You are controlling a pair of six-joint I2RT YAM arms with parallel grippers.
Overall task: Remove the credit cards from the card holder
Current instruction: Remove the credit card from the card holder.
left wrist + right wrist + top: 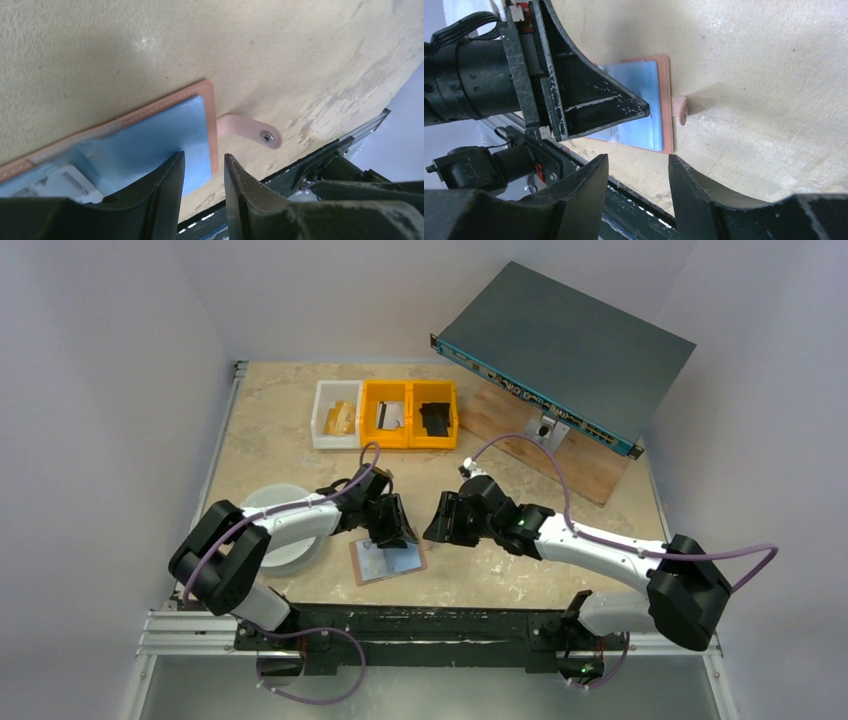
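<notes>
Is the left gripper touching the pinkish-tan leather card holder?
Cannot tell. In the right wrist view the left gripper overlaps the card holder; neither contact nor gap shows.

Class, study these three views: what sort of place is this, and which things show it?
Probably a robotics lab test cell: two white-and-black robot arms, left and right, bolted to a black metal rail, plain white walls boxing in a beige tabletop, and a grey rack-mount electronics box.

readable text: none | card holder point(150, 142): white slip point(65, 182) inside carries print (too blurred to read)
</notes>
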